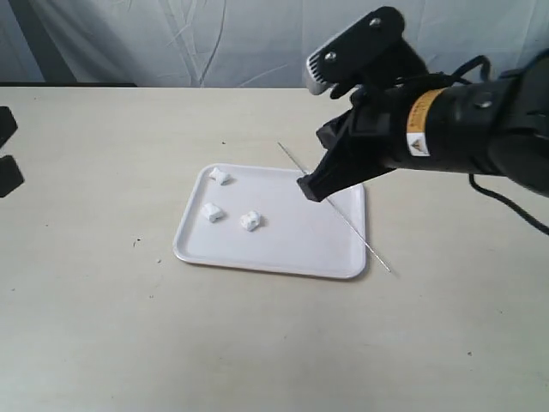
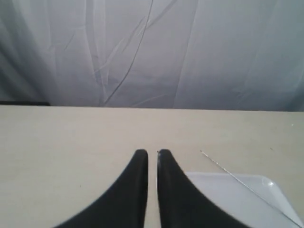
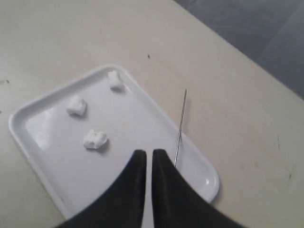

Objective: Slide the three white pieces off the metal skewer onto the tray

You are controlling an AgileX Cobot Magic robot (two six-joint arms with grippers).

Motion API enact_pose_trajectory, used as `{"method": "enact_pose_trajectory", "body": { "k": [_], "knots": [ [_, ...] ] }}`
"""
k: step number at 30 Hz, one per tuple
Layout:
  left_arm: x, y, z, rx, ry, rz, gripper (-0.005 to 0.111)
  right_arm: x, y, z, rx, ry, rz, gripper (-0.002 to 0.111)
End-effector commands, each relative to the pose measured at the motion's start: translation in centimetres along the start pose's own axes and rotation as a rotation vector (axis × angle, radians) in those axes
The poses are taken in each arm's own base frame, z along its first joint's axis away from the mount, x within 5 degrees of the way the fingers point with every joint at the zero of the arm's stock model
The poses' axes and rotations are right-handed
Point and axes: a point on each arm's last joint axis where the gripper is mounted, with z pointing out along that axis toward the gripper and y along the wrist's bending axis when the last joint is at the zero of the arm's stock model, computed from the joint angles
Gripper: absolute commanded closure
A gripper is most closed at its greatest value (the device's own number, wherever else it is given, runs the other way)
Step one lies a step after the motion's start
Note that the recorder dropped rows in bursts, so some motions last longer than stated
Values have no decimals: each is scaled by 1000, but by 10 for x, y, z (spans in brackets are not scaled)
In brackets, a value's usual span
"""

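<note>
The white tray (image 1: 292, 236) lies flat on the table. Three white pieces sit loose on its left half (image 1: 220, 177) (image 1: 213, 212) (image 1: 250, 221), apart from each other. The thin metal skewer (image 1: 364, 243) lies bare across the tray's right side, its ends reaching past the rim. My right gripper (image 1: 310, 189) hovers over the tray, shut with nothing in it. In the right wrist view the skewer (image 3: 181, 118) runs beside that gripper (image 3: 148, 153), not between its jaws, and the pieces (image 3: 95, 139) are ahead. My left gripper (image 2: 152, 153) is shut and empty, off the tray (image 2: 228, 199).
Black parts of the left arm (image 1: 9, 175) show at the table's far left edge. A pale curtain (image 1: 171, 39) hangs behind the table's back edge. The beige tabletop (image 1: 103, 326) surrounds the tray.
</note>
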Motion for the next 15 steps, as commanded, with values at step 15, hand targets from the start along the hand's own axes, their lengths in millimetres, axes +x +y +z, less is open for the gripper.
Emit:
{"method": "enact_pose_trajectory", "body": {
  "k": [15],
  "knots": [
    [1, -3, -31, 62, -49, 187, 98, 41, -50, -164, 377, -282, 111, 103]
  ]
}}
